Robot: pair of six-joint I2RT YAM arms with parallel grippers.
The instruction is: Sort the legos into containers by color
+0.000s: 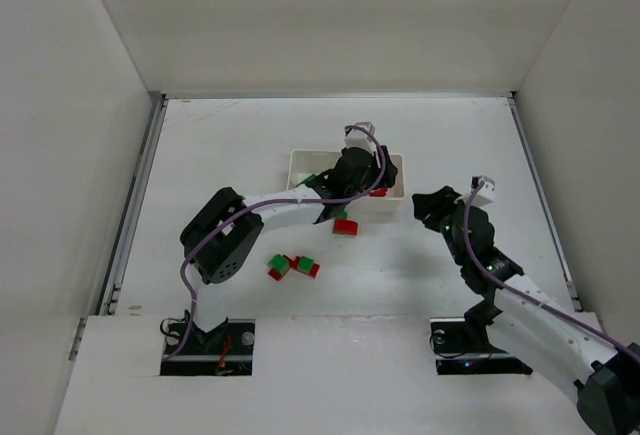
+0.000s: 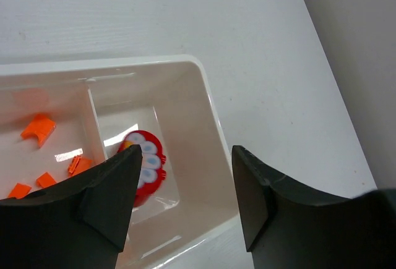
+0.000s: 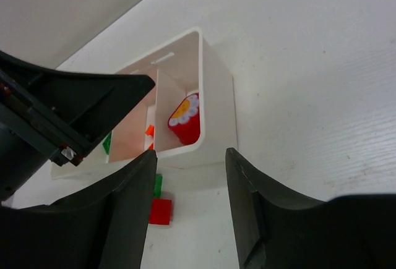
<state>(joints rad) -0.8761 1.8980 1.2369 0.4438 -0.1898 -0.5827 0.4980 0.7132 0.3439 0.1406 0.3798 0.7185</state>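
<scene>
Left end effector [image 2: 185, 188] hangs over the end compartment of the white tray [image 2: 207, 96], jaws partly open, nothing in them. A red piece [image 2: 147, 165] lies right below. Right end effector [image 3: 189, 157] is open and empty too, off to the tray's right. The nearest green-red brick [image 1: 345, 225] sits on the table just on the near side of the tray, long axis roughly left-right. Left arm's closer, I'd say.

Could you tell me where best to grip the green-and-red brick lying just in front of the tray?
Probably from straight above, pinching the green-and-red brick across its left and right faces: they look flat and free, while its far side sits close to the tray wall.
</scene>
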